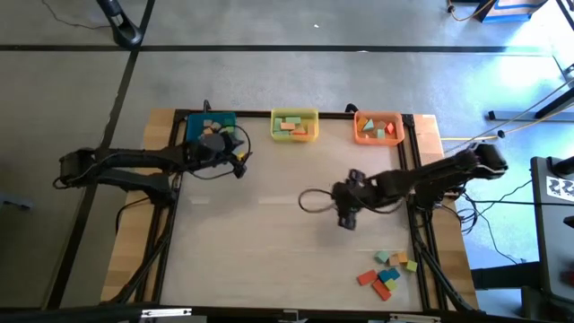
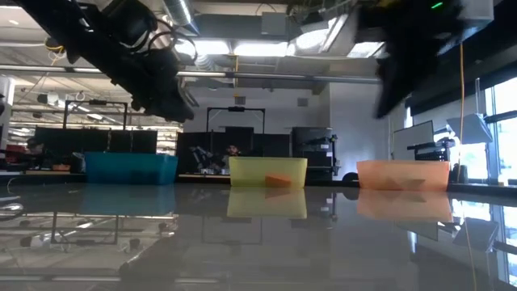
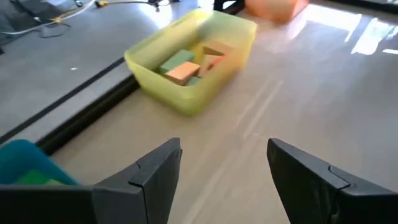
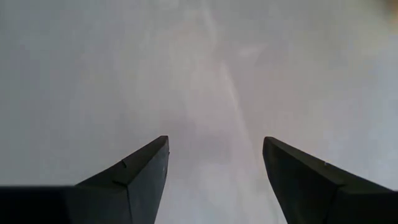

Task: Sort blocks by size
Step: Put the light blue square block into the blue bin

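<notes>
Blocks (image 1: 386, 274) wait on the bench (image 1: 269, 251); both claws, left (image 1: 240, 166) and right (image 1: 346, 218), gape empty. Next, the right one should grab a block.

The table (image 1: 269, 269) bears three bins (image 1: 294, 126) and loose blocks (image 1: 387, 272).

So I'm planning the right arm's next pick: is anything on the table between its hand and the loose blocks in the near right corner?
Nothing visible. The right hand hangs open over bare tabletop, and the stretch from it to the cluster of small coloured blocks looks clear.
</notes>
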